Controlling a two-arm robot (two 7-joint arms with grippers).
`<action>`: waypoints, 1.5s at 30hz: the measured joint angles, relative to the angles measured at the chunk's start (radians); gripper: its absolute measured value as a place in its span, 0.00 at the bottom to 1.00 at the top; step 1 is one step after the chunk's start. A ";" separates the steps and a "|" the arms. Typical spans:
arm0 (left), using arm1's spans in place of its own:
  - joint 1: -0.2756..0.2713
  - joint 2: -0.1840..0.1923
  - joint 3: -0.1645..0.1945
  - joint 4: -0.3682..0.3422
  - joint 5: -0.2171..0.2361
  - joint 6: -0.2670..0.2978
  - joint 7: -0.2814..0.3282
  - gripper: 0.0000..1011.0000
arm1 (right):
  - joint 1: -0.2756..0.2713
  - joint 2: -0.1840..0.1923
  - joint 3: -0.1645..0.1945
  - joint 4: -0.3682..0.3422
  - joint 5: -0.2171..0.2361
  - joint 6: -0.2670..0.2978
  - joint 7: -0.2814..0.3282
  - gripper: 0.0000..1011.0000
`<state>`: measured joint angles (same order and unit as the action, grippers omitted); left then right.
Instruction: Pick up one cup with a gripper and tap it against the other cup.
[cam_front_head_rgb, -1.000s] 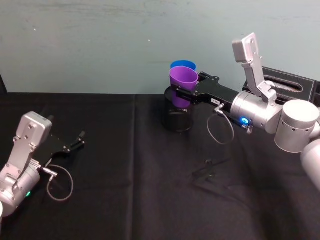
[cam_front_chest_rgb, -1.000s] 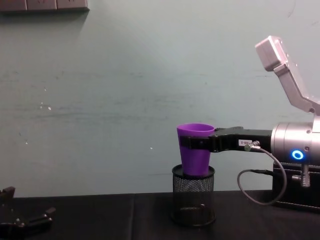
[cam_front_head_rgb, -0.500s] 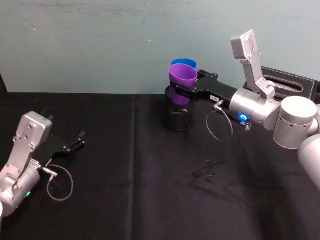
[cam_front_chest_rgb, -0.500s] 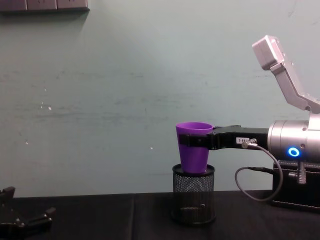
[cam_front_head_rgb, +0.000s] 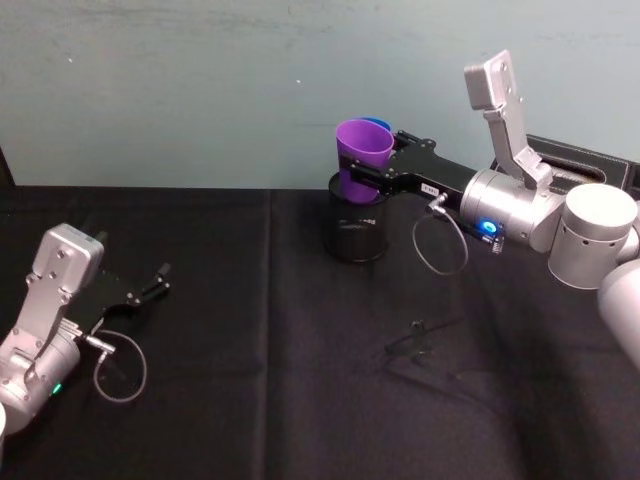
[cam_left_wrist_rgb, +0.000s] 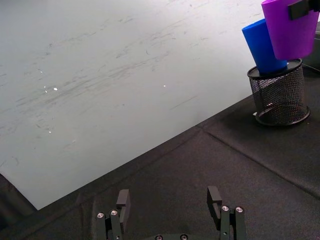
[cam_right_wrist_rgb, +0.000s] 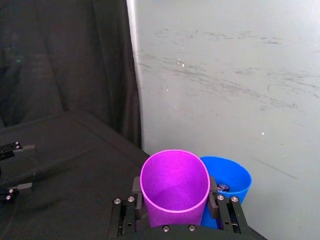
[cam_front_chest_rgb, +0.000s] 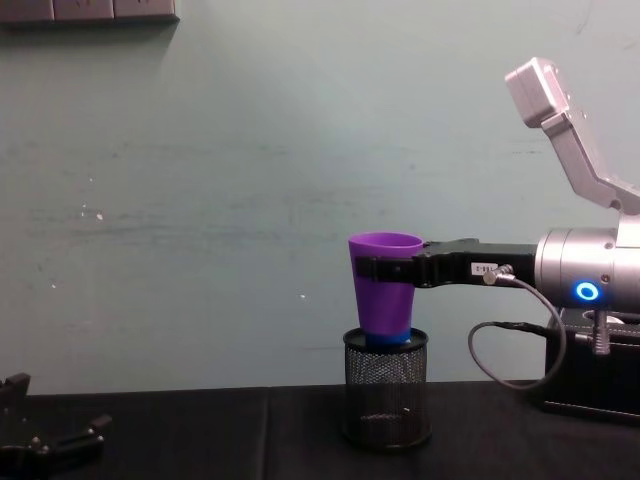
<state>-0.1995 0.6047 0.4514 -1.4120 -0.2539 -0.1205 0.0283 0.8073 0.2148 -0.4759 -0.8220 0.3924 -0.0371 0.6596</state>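
My right gripper (cam_front_head_rgb: 352, 172) is shut on the purple cup (cam_front_head_rgb: 362, 158), holding it upright by its upper wall just above the black mesh pen holder (cam_front_head_rgb: 357, 235). The chest view shows the purple cup (cam_front_chest_rgb: 385, 285) with its base at the holder's rim (cam_front_chest_rgb: 386, 340). The blue cup (cam_right_wrist_rgb: 231, 181) stands on top of the holder, directly behind the purple cup (cam_right_wrist_rgb: 174, 186) and close against it; contact cannot be told. In the left wrist view the blue cup (cam_left_wrist_rgb: 262, 47) stands on top of the holder beside the purple cup (cam_left_wrist_rgb: 290, 27). My left gripper (cam_front_head_rgb: 160, 275) rests open at the table's left, far from both cups.
A black cloth (cam_front_head_rgb: 270, 380) covers the table. A black box (cam_front_head_rgb: 590, 165) sits at the back right behind my right arm. A pale wall (cam_front_head_rgb: 200, 90) rises right behind the holder. A small dark object (cam_front_head_rgb: 415, 340) lies on the cloth in front of the right arm.
My right gripper has lifted the purple cup a little, and it now hides more of the blue cup in the head view. The left arm has not moved.
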 joint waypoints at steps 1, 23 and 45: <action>0.000 0.000 0.000 0.000 0.000 0.000 0.000 1.00 | -0.001 0.000 0.000 0.000 0.000 0.000 -0.001 0.72; 0.000 0.000 0.000 0.000 0.000 0.000 0.000 1.00 | -0.005 0.000 -0.001 -0.004 0.001 0.003 -0.010 0.72; 0.000 0.000 0.000 0.000 0.000 0.000 0.000 1.00 | -0.006 0.000 -0.001 -0.004 0.001 0.003 -0.012 0.72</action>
<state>-0.1995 0.6046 0.4515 -1.4120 -0.2539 -0.1205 0.0283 0.8013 0.2150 -0.4768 -0.8263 0.3930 -0.0338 0.6478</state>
